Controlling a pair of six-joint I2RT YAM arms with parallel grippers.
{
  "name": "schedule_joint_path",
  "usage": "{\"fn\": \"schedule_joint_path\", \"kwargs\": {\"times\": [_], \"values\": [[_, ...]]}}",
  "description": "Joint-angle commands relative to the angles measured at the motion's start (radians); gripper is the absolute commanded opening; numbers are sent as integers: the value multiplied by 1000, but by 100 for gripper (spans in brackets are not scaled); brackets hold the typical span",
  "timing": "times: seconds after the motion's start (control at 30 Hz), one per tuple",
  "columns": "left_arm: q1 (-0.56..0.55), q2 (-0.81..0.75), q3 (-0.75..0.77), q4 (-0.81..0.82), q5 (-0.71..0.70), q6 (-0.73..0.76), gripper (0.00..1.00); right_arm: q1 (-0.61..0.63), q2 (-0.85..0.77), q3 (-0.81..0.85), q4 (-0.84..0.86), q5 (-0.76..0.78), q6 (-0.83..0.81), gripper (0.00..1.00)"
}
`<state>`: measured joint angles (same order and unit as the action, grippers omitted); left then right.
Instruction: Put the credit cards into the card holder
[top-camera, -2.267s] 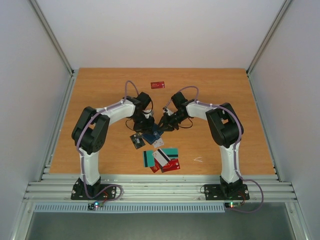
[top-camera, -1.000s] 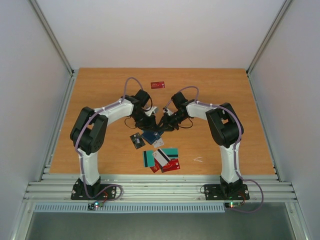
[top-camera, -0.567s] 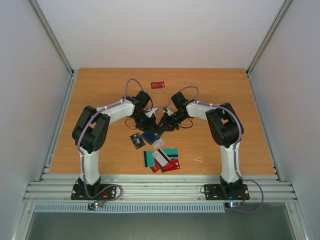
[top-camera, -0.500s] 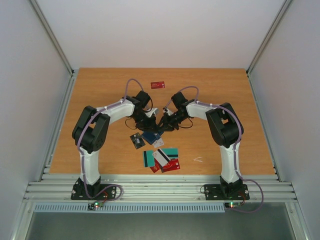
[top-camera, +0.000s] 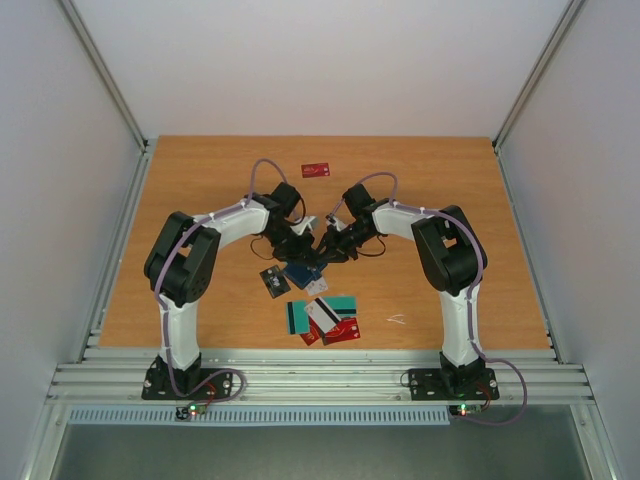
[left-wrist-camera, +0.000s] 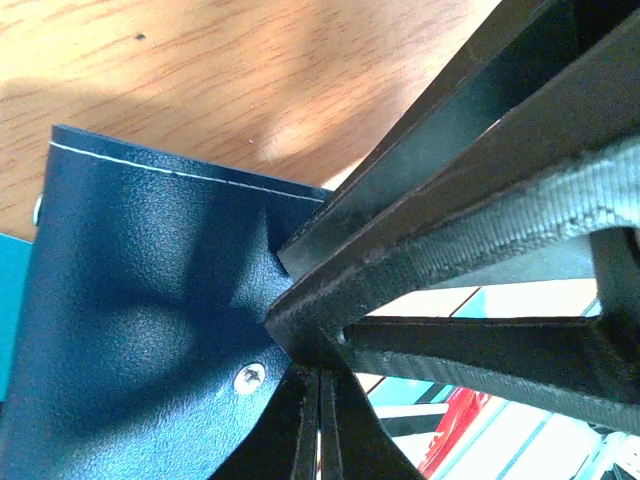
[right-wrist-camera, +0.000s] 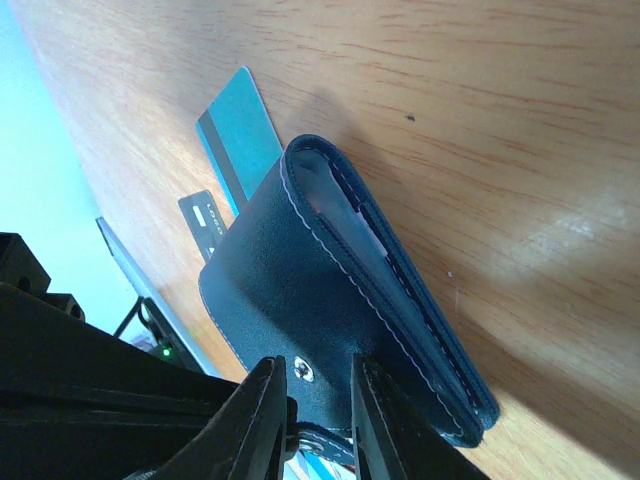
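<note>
Left jaws have pinched together in the last second; nothing else has really budged.

From above: both arms meet mid-desk (top-camera: 200, 180) over the wallet (top-camera: 300, 272). The loose cards (top-camera: 325, 318) are fanned near it, and one red card (top-camera: 316, 170) sits well apart.

Left wrist: jaws are together by the wallet's (left-wrist-camera: 140, 300) snap. Can't tell if they've caught anything.

Right wrist: jaws are part open against the folded wallet (right-wrist-camera: 330, 300) near its snap, probably steadying it for opening.

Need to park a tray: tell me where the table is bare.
Bare wood in both far corners of the table, either side of the lone red card, and along the right edge. Crowded: centre, around the card holder and the card pile.
</note>
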<state>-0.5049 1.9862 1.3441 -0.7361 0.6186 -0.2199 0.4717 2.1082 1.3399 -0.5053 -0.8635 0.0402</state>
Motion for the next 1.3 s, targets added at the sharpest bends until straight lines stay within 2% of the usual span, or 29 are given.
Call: {"fn": "schedule_joint_path", "kwargs": {"times": [0.0,0.47,1.27], "values": [[11,-13,-26,55,22,10,0,7,42,-9,-37,82,8,21],[57,-19,-46,76,69,95,0,7,62,-47,5,74,41,20],[57,-3,-85,142,-91,114,0,7,70,-31,-4,64,43,19]]}}
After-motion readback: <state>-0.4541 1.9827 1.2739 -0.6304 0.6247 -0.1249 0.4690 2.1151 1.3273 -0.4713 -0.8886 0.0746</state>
